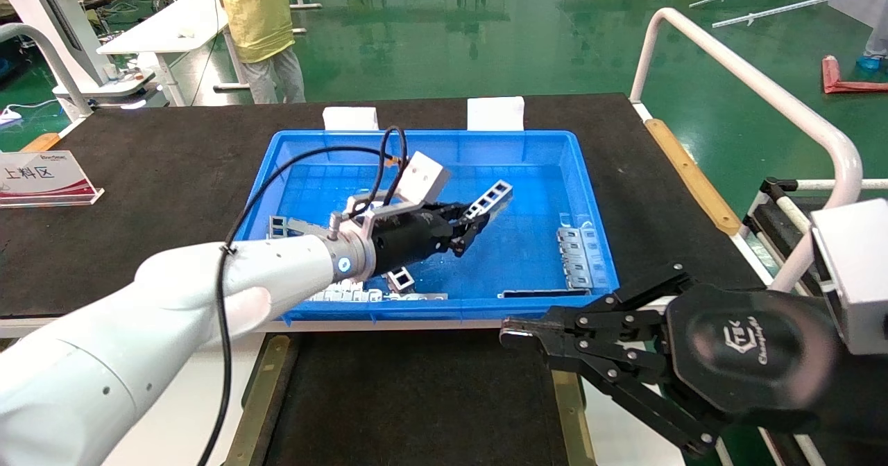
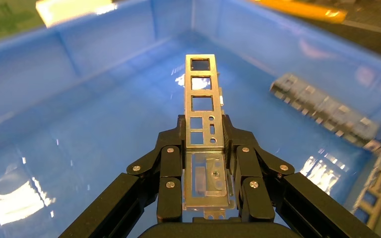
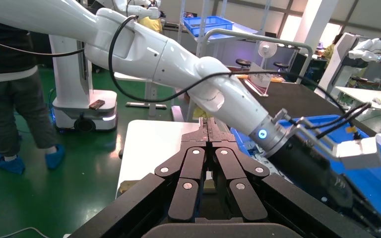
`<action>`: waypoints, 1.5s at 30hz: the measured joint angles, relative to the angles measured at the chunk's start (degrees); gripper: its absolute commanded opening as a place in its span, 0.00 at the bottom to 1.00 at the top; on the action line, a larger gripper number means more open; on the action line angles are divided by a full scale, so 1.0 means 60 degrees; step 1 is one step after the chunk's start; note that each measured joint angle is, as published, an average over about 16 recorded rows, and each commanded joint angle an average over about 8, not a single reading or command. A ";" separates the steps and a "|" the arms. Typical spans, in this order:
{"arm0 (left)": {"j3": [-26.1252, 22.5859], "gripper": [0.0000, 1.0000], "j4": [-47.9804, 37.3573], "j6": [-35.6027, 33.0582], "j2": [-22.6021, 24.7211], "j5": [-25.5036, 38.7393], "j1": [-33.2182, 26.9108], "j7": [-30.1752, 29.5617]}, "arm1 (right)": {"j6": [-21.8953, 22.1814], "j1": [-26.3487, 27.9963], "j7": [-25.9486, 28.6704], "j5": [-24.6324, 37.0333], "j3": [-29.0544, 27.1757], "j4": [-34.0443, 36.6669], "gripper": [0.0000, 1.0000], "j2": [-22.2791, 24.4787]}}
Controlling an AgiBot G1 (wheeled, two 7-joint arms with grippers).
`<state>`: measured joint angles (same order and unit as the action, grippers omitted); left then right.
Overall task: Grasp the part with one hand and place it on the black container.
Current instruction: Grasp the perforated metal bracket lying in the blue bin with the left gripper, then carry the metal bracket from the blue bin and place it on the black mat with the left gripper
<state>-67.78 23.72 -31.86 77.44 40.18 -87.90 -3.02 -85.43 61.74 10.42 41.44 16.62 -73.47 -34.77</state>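
Part (image 1: 489, 200) sits at frame centre, clamped by its lower end in the left gripper (image 1: 470, 229) above the blue bin (image 1: 590, 195). Likely light, rigid and slick; grip the flat sides. Right gripper (image 1: 517, 332), lower right, is closed and empty beside the blue bin.

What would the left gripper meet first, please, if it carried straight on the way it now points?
Probably the far wall of the blue bin. The left gripper, shut on the part, points over bare bin floor towards it; depth is unclear.
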 measured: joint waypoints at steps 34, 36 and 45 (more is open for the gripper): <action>0.1021 0.00 0.2052 -0.6763 -0.3602 -0.1962 0.1411 0.0979 | 0.0008 0.0004 -0.0010 -0.0013 0.0019 0.0000 0.00 0.0008; 0.1003 0.00 0.2716 -0.6500 -0.3976 -0.2019 0.1810 0.0876 | 0.0009 0.0004 -0.0010 -0.0014 0.0020 0.0000 0.00 0.0008; 0.0887 0.00 0.5573 -0.4268 -0.5460 -0.2343 0.3850 0.0379 | 0.0011 0.0006 -0.0013 -0.0017 0.0025 0.0000 0.00 0.0010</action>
<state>-62.46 57.16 -57.46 44.68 26.12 -64.80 -0.74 -85.36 61.77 10.34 41.33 16.77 -73.47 -34.71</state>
